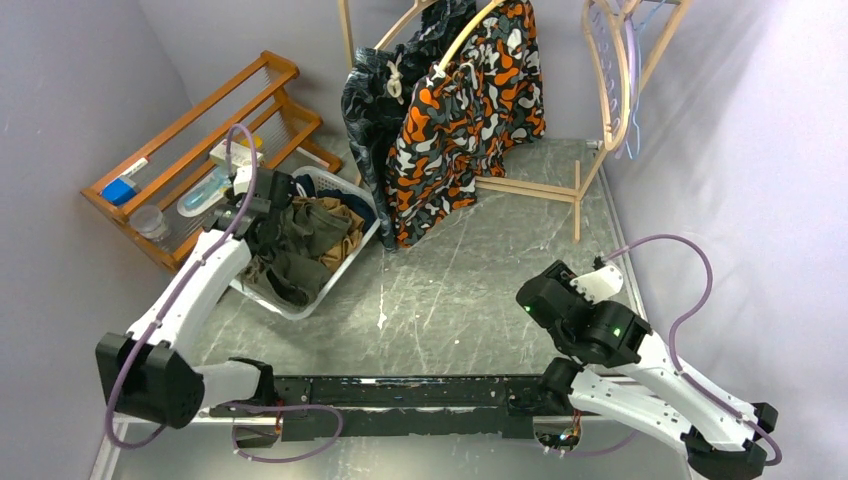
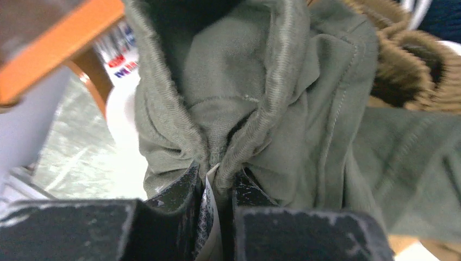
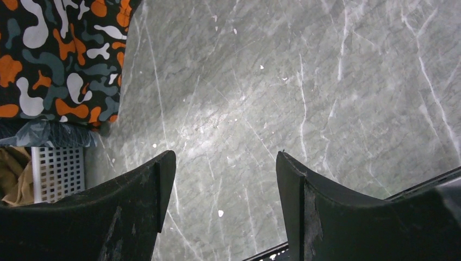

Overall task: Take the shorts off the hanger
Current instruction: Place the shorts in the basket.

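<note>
Risk, sticky release: the left gripper point(image 2: 215, 179) has the olive-grey shorts point(image 2: 244, 98) bunched deep between its fingers, with a white care tag point(image 2: 207, 217) wedged in there too. If the jaws only crack open a bit, the fabric could probably cling and get dragged back out of the basket point(image 1: 350, 262) when the arm lifts.

Risk, overflow: the basket already looks stuffed, with the tan shorts point(image 1: 338, 222) lying right beside the olive pair. A sloppy drop near the rim could let a leg flop over onto the table point(image 3: 326, 81).

Risk, next grab: the camouflage shorts point(image 1: 460, 130) and the leaf-print shorts point(image 1: 365, 110) hang touching each other on the rack. Pulling one might tug the other, or swing its hanger point(image 1: 468, 38) off the bar.

Left fingers: nearly closed, pinching a fold of the olive-grey waistband. Only cloth and tag fill the gap.

Right fingers: the right gripper point(image 3: 225, 163) stands wide apart above bare tabletop, holding nothing and touching nothing.

Where the shorts are: olive-grey pair in the left gripper's pinch over the basket, tan pair in the basket, camo and leaf-print pairs not yet off their hangers at the back. Can make out a navy garment in the basket from the overhead view.
</note>
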`<control>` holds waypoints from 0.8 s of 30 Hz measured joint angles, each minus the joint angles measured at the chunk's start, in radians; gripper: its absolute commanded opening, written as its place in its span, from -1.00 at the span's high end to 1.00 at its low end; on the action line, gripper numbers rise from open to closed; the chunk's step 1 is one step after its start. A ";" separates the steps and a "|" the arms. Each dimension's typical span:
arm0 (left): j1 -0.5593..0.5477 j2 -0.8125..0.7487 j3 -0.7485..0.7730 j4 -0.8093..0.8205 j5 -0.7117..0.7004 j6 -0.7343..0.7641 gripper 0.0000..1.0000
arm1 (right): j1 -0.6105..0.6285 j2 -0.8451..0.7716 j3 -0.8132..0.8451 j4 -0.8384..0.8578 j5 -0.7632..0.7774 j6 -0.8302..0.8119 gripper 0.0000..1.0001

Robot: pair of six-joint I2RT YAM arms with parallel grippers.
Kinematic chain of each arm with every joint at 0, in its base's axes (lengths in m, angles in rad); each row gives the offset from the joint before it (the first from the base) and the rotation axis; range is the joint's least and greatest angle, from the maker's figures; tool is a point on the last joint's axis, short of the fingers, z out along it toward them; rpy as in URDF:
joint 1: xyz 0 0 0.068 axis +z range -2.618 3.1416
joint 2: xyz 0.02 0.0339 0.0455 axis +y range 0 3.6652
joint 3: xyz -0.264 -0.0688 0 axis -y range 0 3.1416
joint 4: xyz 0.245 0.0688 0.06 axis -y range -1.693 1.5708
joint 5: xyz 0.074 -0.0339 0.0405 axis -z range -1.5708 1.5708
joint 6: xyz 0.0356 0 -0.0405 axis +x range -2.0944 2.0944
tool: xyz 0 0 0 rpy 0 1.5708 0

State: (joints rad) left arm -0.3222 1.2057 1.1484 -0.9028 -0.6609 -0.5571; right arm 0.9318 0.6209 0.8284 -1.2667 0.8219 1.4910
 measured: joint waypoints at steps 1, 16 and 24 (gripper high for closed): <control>0.037 0.018 -0.034 0.029 0.047 0.008 0.86 | 0.000 0.004 0.000 0.000 0.000 -0.005 -0.42; 0.165 0.056 -0.311 0.312 0.358 -0.026 0.45 | 0.000 -0.029 -0.037 0.045 -0.016 -0.040 -0.42; 0.171 0.003 -0.434 0.409 0.432 -0.121 -0.18 | 0.000 0.065 -0.035 0.159 -0.055 -0.196 -0.44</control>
State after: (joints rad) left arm -0.1509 1.2091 0.7143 -0.4934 -0.2291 -0.6785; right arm 0.9318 0.6857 0.7929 -1.1072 0.7670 1.2945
